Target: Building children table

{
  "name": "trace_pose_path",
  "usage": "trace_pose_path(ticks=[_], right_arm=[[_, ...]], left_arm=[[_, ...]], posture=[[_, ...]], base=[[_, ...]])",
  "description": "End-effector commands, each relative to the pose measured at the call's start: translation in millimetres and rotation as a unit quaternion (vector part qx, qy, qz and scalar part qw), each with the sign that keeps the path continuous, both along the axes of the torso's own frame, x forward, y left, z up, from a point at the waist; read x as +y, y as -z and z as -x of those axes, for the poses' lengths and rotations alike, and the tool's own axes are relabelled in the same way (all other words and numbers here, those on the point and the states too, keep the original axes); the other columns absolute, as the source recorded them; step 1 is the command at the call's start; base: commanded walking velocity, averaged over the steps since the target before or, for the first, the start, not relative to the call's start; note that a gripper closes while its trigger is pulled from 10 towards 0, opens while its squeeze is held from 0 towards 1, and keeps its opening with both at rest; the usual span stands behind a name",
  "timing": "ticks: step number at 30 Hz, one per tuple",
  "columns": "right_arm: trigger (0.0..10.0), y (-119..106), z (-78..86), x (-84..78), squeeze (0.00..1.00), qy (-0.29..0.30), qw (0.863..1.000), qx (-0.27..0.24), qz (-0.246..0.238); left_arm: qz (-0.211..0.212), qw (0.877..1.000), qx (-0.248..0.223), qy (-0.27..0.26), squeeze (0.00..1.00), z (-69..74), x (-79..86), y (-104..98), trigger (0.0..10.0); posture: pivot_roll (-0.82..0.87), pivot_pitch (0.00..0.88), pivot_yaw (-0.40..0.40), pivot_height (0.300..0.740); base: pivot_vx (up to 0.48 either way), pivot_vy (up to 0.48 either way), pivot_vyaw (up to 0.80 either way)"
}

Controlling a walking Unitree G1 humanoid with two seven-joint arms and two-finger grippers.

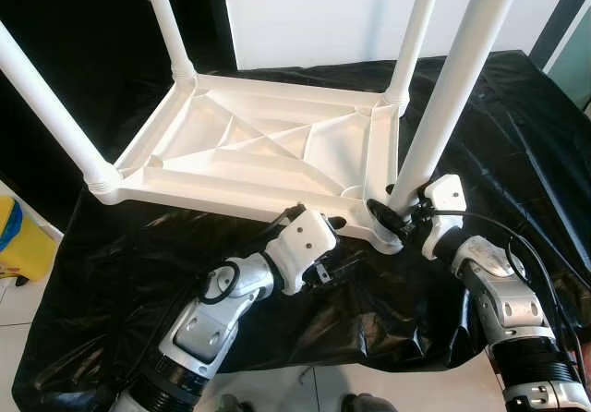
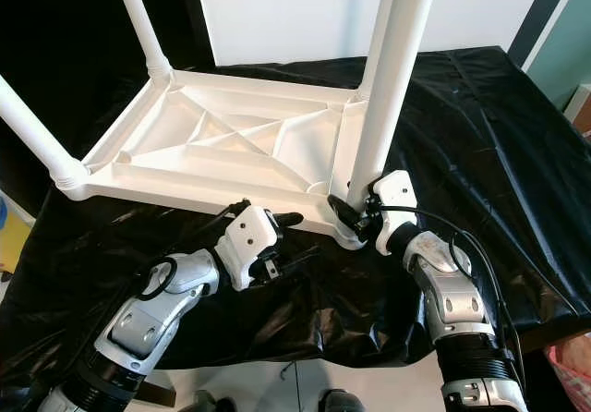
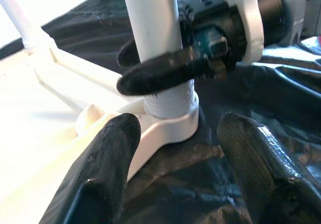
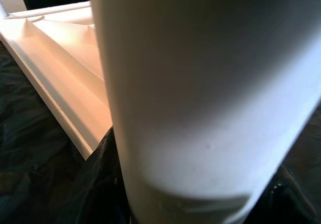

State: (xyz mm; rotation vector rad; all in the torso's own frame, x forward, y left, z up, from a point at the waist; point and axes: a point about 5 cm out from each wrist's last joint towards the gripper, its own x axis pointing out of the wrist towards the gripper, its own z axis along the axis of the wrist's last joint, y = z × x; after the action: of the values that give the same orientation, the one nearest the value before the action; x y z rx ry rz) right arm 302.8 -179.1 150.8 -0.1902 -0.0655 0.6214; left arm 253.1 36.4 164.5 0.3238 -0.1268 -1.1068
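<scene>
Black plastic sheet (image 1: pixel 499 126) draped over table | white children's table (image 1: pixel 268 149) upside down on it, legs up | right pincer (image 1: pixel 392 211) clamped around near-right leg (image 1: pixel 443 107) just above its socket | left pincer (image 3: pixel 175 148) spread open, empty, beside that corner

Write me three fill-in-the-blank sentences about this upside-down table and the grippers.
1. The white plastic tabletop lies upside down on a ____ plastic sheet.
2. The right gripper is shut on the near-right white leg just above its ____ end.
3. The left gripper has its fingers ____, near that corner socket.

Missing words: black; threaded; open
</scene>
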Motion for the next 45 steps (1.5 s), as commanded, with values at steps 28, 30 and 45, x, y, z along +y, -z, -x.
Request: trace_pose_path(ticks=[28,30,45], right_arm=[[10.0,8,18.9,9.7,0.00,0.192,0.980,-0.033,-0.038],[10.0,15,26.8,15.4,0.00,0.254,0.966,-0.025,-0.040],[10.0,28,33.8,31.8,0.00,0.373,0.926,0.012,-0.055]], left_arm=[[0.003,1.000,0.019,-0.008,0.00,3.0,-6.1,8,10.0],[0.004,1.000,0.019,-0.007,0.00,3.0,-7.8,10,10.0],[0.003,1.000,0.013,-0.011,0.00,-2.5,-7.0,9,10.0]], posture=[[-0.11,0.137,0.029,0.740],[-0.13,0.138,0.026,0.740],[-0.13,0.128,0.020,0.740]], base=[[0.000,0.000,0.00],[0.000,0.000,0.00],[0.000,0.000,0.00]])
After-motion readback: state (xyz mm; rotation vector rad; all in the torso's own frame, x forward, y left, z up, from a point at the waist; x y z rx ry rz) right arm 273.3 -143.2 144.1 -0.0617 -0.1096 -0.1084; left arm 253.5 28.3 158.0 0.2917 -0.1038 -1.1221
